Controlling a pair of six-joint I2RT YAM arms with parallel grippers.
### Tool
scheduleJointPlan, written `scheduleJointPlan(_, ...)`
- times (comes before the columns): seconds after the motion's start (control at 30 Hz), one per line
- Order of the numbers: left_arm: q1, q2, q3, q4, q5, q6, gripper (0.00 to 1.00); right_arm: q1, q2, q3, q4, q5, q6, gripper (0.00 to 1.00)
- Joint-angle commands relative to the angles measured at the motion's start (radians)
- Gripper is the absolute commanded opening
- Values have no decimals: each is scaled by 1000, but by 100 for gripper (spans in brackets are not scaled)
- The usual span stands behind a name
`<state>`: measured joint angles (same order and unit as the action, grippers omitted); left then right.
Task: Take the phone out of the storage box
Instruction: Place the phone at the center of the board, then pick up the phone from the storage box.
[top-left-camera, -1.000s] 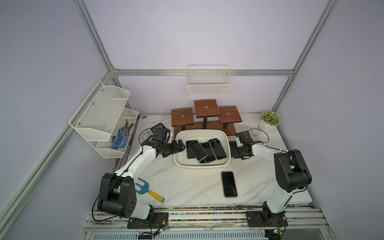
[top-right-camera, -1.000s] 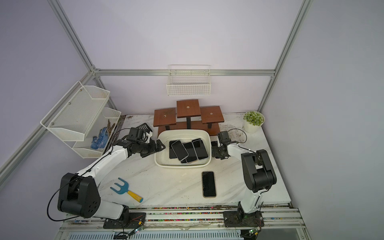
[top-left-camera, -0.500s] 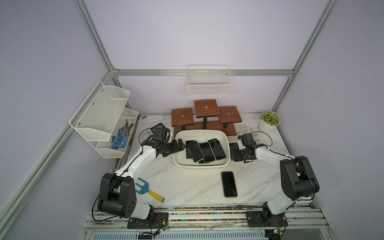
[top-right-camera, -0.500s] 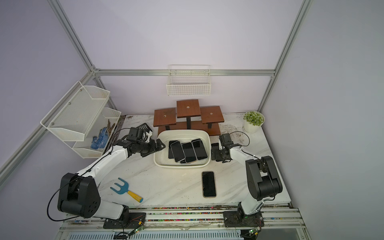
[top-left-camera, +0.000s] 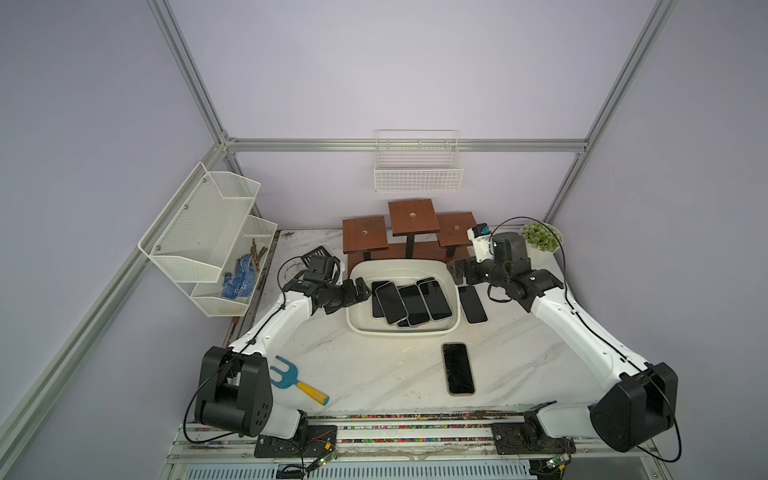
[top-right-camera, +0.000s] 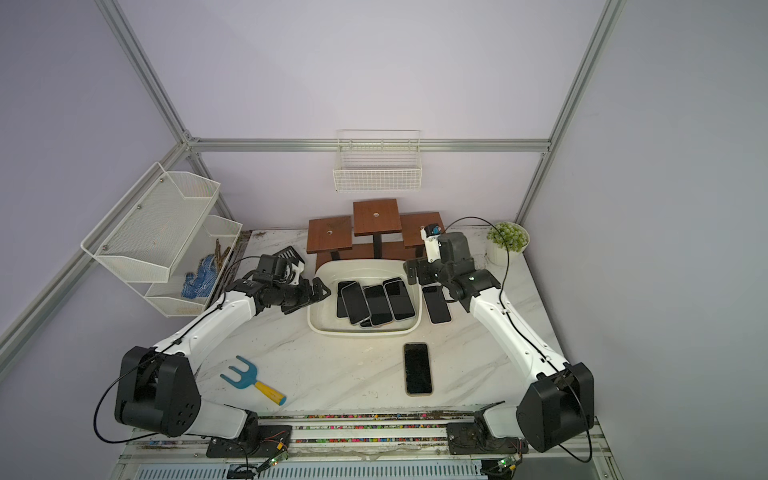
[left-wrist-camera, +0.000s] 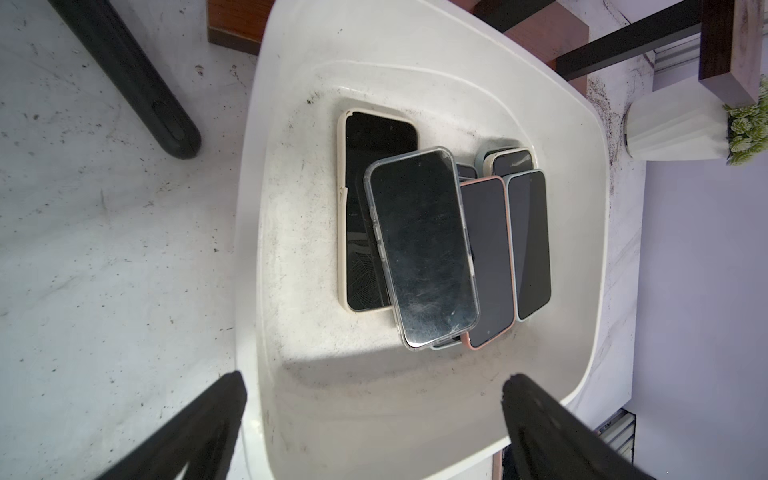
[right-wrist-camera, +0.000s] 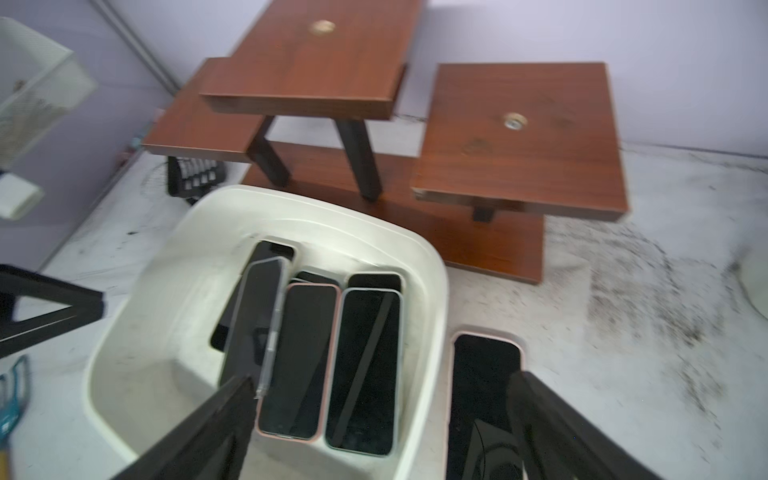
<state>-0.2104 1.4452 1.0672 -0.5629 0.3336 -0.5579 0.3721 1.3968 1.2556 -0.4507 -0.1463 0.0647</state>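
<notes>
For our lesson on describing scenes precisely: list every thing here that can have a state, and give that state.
storage box: upright on the table, holding several phones.
phones in the box: lying screen up, overlapping.
phone beside the box: flat on the table, screen dark.
phone at the table front: flat, screen dark, apart from the box.
left hand: open, holding nothing.
right hand: open, holding nothing.

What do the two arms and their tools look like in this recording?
The left arm and right arm have smooth white link shells and rounded black joint housings, with thin black cables looping alongside. The left tool and right tool are black with slim tapering fingers. A white bracket with a blue part sits at the right wrist.
</notes>
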Motion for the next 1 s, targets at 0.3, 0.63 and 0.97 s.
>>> scheduleJointPlan(0.3,15,-140,-27,0,-77,-15,100,304,324,132,-134,35,94,97)
scheduleJointPlan(0.63,23,-191,-93,-8,-55,-27,100,329,511,250,-179,-43,129,91)
scheduleJointPlan(0.97,38,-193,-85,-47,-62,-3,100,410,637,370,-256,163,123,100)
